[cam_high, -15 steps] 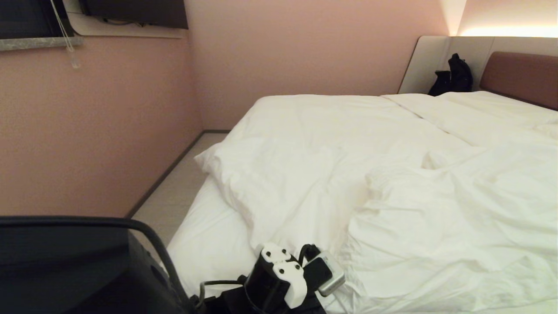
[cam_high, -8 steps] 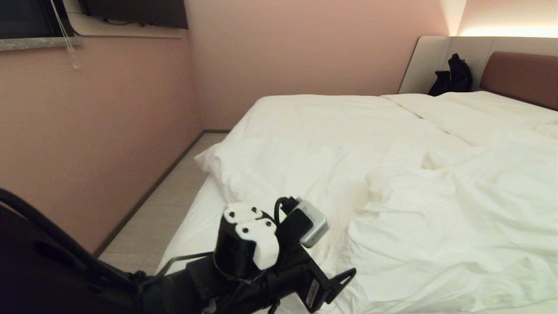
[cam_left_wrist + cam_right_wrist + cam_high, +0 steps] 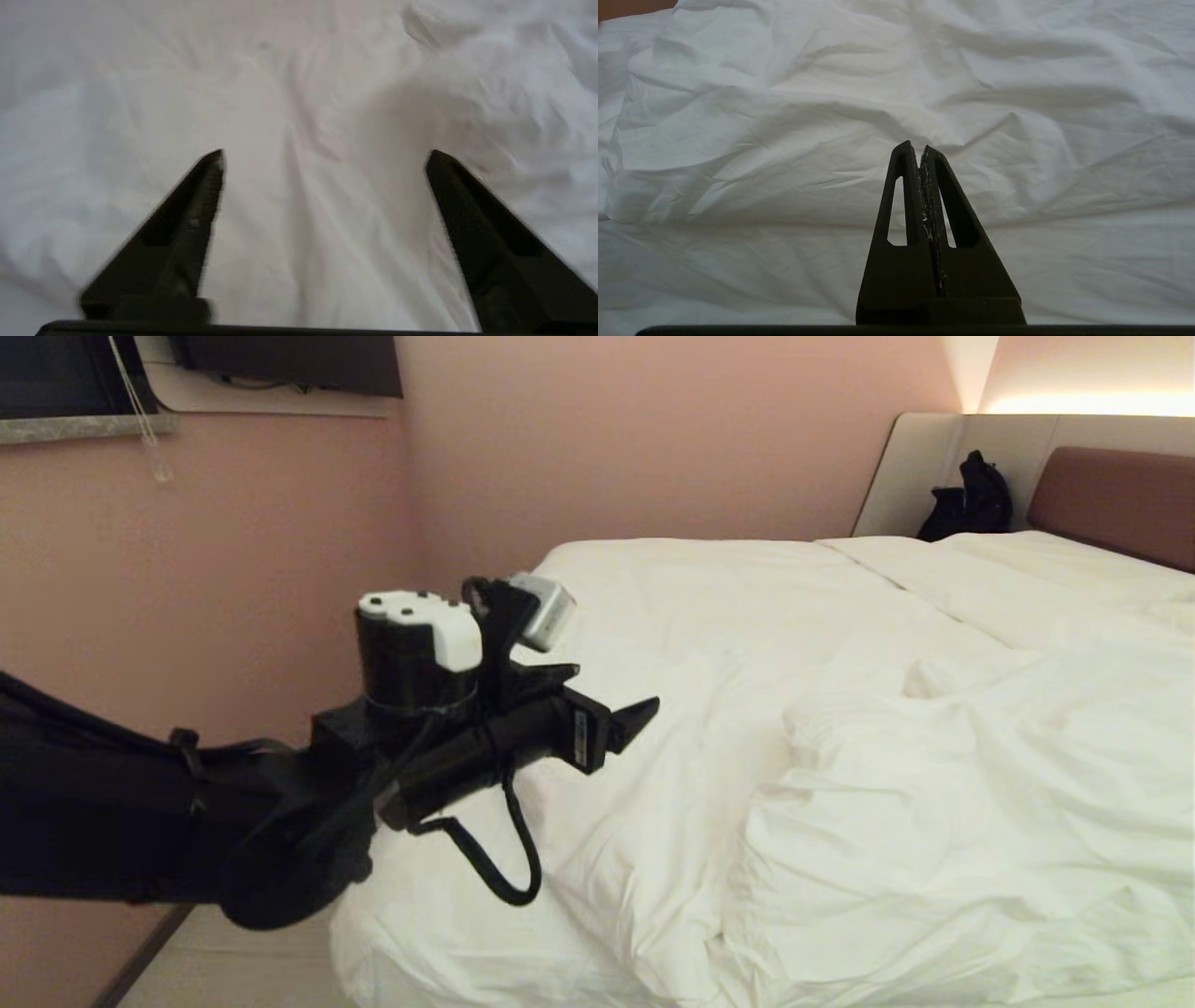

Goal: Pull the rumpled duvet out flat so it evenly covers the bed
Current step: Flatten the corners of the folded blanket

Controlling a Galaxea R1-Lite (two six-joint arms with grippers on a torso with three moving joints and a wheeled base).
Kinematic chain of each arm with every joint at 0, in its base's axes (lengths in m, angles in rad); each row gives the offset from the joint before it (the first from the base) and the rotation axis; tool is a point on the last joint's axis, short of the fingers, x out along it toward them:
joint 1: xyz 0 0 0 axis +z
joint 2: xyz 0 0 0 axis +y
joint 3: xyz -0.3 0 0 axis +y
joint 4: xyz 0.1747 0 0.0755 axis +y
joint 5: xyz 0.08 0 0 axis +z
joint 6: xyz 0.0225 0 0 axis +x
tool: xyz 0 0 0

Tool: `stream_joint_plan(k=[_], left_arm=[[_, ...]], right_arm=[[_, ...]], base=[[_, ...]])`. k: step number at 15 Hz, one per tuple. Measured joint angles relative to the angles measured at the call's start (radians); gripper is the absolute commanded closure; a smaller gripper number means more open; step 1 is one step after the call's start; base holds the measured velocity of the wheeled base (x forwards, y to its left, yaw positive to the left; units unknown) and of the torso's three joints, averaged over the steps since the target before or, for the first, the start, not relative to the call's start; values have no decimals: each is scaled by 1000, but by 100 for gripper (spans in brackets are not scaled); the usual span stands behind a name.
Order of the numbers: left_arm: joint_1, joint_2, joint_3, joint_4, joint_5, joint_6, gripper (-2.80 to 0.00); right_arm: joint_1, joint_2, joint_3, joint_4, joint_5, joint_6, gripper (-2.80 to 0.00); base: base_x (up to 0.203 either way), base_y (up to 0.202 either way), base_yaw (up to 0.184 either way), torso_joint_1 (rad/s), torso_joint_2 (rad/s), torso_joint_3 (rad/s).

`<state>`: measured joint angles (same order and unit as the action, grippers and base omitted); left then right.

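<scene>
Item: duvet [image 3: 840,728], white, lying rumpled across the bed [image 3: 448,943], heaped toward the near edge and bunching in a ridge along the middle, its left edge lying mostly short of the bed's left side. Left gripper [image 3: 635,714] is hovering above the left edge of the bed, fingers spread wide and pinching nothing; in the wrist view only wrinkled cloth is showing between the tips, clearly apart from them. The duvet is lying ahead of and below this gripper, its folds running roughly from near edge toward the headboard [image 3: 1111,504], so the left arm is the nearer one to the left edge. Right gripper [image 3: 920,149] is resting low over the cloth at the near edge, fingers pressed together, empty. Also present: a black bag [image 3: 971,504] at the far corner by the headboard, well apart; nothing is standing between gripper and duvet.
</scene>
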<state>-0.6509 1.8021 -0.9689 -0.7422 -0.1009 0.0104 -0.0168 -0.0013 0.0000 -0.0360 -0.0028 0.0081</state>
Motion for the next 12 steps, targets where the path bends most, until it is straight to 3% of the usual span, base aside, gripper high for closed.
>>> stream_joint_plan(k=[6,12], left_arm=[[102,57,-305,203,4,-86,0],[158,276,-648,392,5,-201,0]], right_arm=[[0,0,0,0,0,0,0],[0,0,0,0,0,0,0]], base=[[0,0,0,0,0,0],[0,0,0,0,0,0]])
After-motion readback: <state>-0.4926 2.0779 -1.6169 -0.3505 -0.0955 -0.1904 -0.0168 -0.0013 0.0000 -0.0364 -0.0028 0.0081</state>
